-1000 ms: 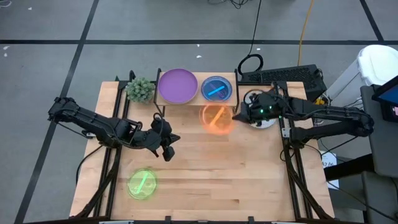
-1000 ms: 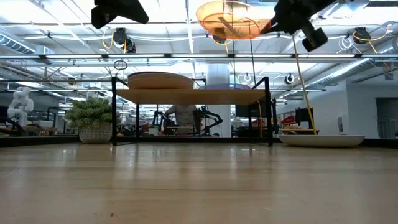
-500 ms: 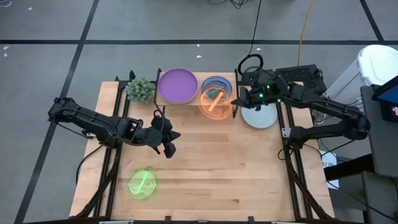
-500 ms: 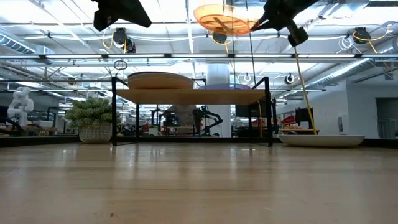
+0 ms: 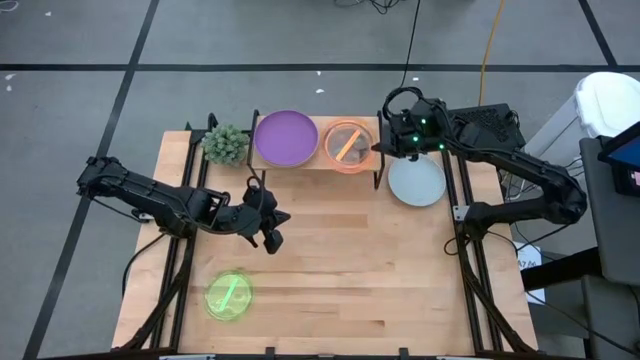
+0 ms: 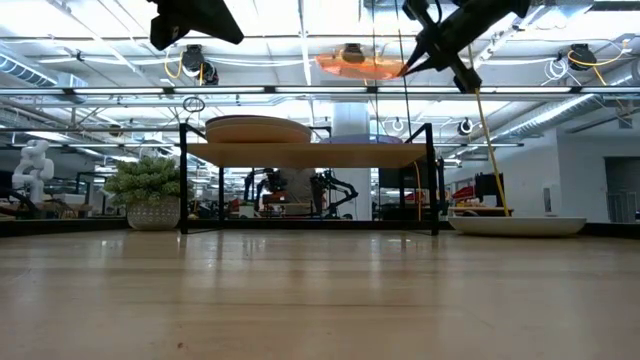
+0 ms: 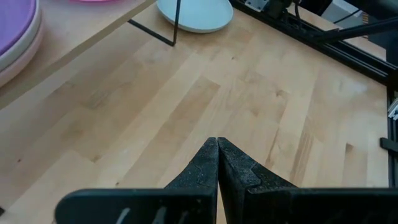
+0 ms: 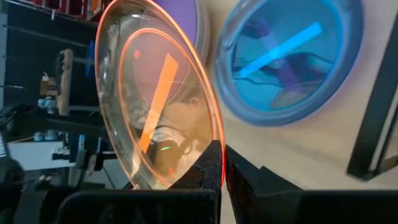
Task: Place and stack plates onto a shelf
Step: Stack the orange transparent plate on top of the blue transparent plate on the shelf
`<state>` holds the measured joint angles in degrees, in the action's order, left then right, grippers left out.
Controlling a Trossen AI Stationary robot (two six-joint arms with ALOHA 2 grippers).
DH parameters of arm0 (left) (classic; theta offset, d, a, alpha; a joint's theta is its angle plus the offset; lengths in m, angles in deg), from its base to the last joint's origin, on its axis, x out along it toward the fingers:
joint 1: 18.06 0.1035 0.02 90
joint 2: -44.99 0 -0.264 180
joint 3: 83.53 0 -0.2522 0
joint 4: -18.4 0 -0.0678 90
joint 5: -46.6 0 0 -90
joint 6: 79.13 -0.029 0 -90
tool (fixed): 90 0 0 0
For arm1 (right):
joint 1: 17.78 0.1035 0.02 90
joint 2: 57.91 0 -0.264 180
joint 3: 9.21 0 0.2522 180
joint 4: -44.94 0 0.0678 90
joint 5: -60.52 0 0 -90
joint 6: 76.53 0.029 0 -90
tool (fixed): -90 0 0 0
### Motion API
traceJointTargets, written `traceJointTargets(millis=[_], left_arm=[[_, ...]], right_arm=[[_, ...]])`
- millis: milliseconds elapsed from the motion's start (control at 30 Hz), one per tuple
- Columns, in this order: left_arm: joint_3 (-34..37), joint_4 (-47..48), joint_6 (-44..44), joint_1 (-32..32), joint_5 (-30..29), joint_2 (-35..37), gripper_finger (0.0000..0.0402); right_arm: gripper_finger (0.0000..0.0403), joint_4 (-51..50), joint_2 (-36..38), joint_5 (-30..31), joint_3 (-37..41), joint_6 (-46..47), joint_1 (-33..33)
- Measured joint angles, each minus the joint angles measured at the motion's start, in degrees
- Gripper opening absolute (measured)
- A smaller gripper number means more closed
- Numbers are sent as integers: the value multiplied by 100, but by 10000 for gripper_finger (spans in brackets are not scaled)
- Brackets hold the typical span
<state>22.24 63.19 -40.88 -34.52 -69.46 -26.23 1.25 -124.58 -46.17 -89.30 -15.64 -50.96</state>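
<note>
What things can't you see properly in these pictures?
- Blue plate: in the high view the orange plate, held by the right gripper, covers it.
- Shelf top: the low view looks edge-on, so plates there show only as slivers.
- Green plate: missing from the low view.
- Purple plate: cut off by the left wrist view's edge.
- Left gripper: the low view's top edge crops it.
</note>
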Motion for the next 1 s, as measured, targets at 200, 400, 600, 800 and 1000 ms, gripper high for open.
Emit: traceJointTargets(millis=[200, 400, 600, 800, 1000], left_arm=[[0, 0, 129, 0, 0, 0, 3], [-1, 13, 60, 5, 2, 0, 3], [0, 9, 90, 7, 0, 0, 3], [-2, 9, 94, 11, -101, 0, 3], [-2, 13, -55, 11, -99, 0, 3]], right_arm=[[0, 167, -137, -4, 0, -334, -296], [0, 473, -307, -5, 4, -663, -571], [0, 1402, -420, -13, 234, -857, -702], [0, 2327, -419, -25, 654, -769, -770], [0, 2696, -418, -35, 866, -874, -805]])
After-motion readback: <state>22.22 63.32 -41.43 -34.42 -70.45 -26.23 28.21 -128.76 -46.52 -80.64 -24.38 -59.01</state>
